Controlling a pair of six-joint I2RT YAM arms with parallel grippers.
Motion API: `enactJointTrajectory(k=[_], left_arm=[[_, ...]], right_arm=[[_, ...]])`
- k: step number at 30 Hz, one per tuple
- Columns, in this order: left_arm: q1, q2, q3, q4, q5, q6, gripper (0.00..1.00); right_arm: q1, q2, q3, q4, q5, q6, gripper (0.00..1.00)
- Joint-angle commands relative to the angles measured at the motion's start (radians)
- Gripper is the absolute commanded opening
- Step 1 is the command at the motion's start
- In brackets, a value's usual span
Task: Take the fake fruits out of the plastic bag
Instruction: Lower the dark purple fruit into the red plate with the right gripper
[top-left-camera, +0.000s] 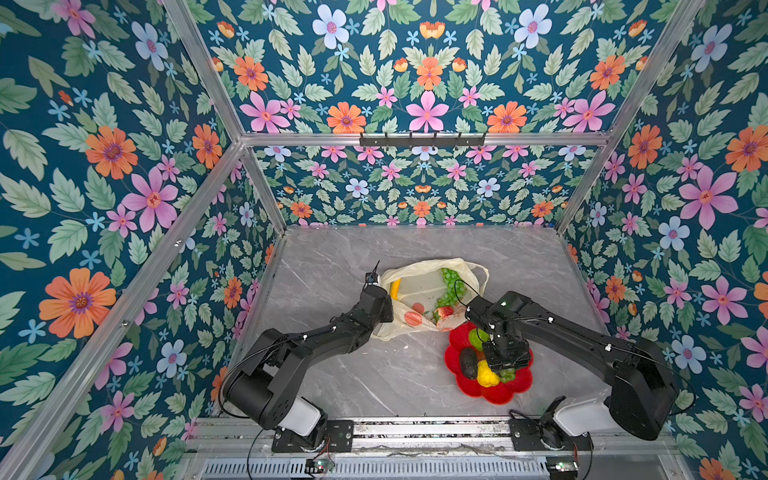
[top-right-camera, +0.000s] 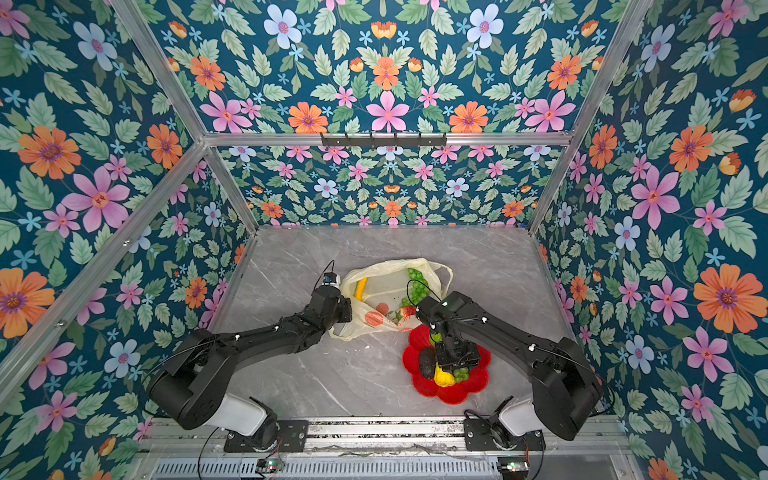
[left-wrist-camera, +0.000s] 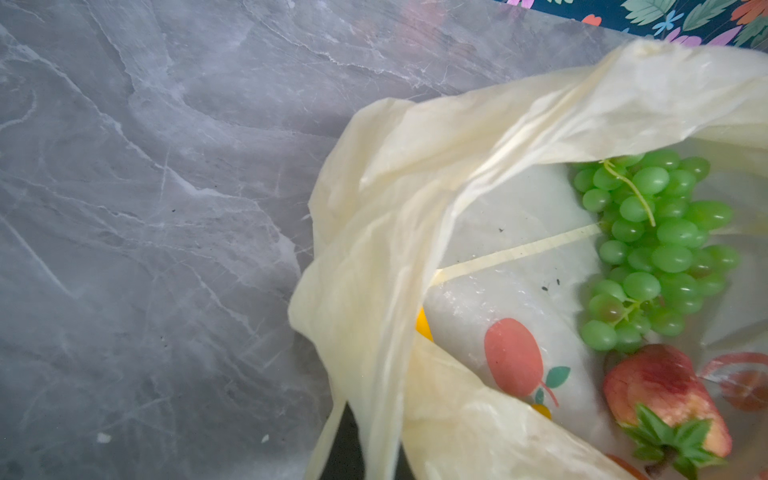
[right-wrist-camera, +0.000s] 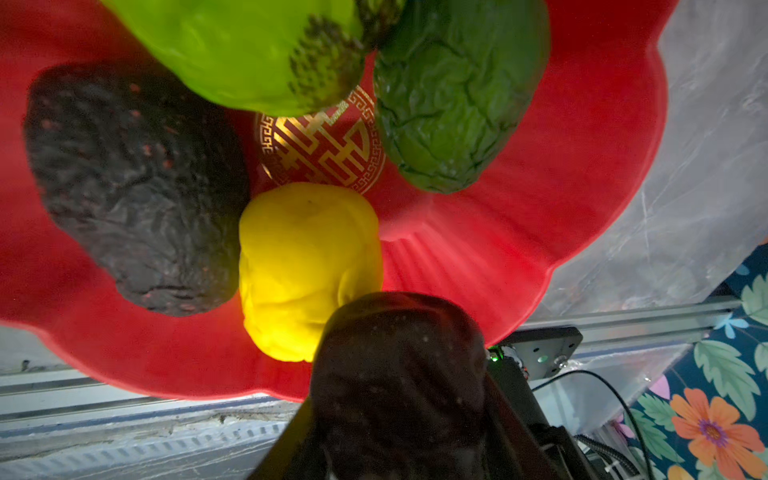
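Red dish (right-wrist-camera: 540, 216) with one gold sign on its floor; no words or numbers can be read.
The gold emblem (right-wrist-camera: 322, 143) is a round seal: a ring of key-fret pattern around a blocky Chinese-style character, partly covered by fruit and too stylised to name. It lies straight ahead of the right gripper (right-wrist-camera: 397, 411), beyond the dark fruit (right-wrist-camera: 395, 353) between its jaws and the yellow lemon (right-wrist-camera: 307, 266).

you were looking at a cream-yellow plastic bag (left-wrist-camera: 457, 145) with orange-red fruit prints, green grapes (left-wrist-camera: 656, 249), a red strawberry (left-wrist-camera: 665, 395) with green leaves, and a yellow banana (top-left-camera: 395, 287). the dish (right-wrist-camera: 561, 187) was red with a gold fret medallion. you also had a yellow lemon (right-wrist-camera: 309, 266), a black avocado (right-wrist-camera: 133, 183), a lime-green bumpy fruit (right-wrist-camera: 232, 45), a dark green bumpy fruit (right-wrist-camera: 457, 91) and a pale-speckled brown avocado (right-wrist-camera: 399, 365). your table (left-wrist-camera: 145, 208) was grey marble.
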Motion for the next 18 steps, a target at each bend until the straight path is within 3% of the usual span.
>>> enactJointTrajectory(k=[1,18], left_arm=[[-0.001,0.001,0.0,0.011,0.002,0.011,0.07],[0.001,0.006,0.003,0.011,0.002,0.013,0.07]], right_arm=[[0.001,0.001,-0.009,-0.007,0.011,0.028,0.42],[-0.02,0.047,-0.051,0.018,0.002,0.025,0.5]])
